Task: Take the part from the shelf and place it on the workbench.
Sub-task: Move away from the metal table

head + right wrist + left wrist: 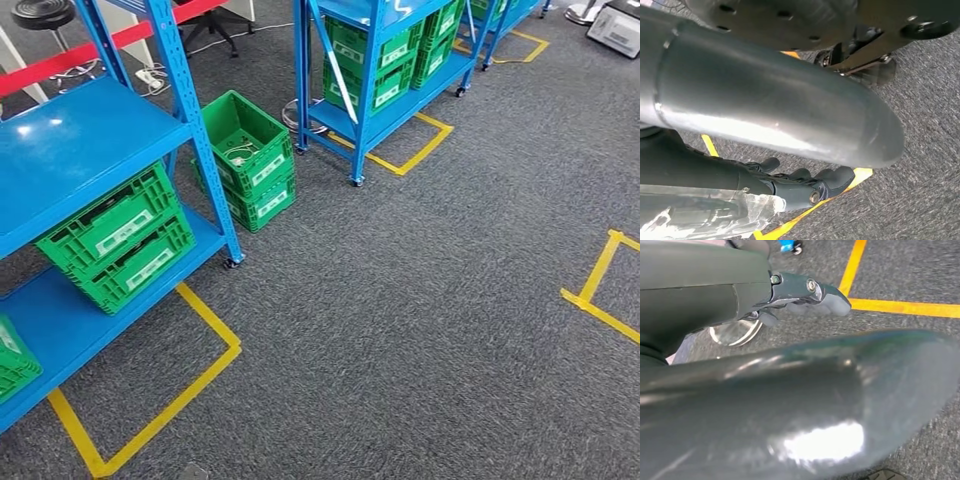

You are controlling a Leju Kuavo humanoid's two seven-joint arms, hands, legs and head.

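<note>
While both arms hang over carpet, right hand (806, 187) fingers hold nothing; left hand (806, 295) fingers: cannot tell. Pickup looks not yet done; blue shelf (83, 150) nearby; desk placement remains.

More than six green crates (113, 235) are in view, on two blue shelves (68, 150) and floor.

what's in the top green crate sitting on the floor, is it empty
Not empty: the upper green crate of the floor stack is open-topped, and a pale coiled item lies on its bottom. What it is, cannot tell.
</note>
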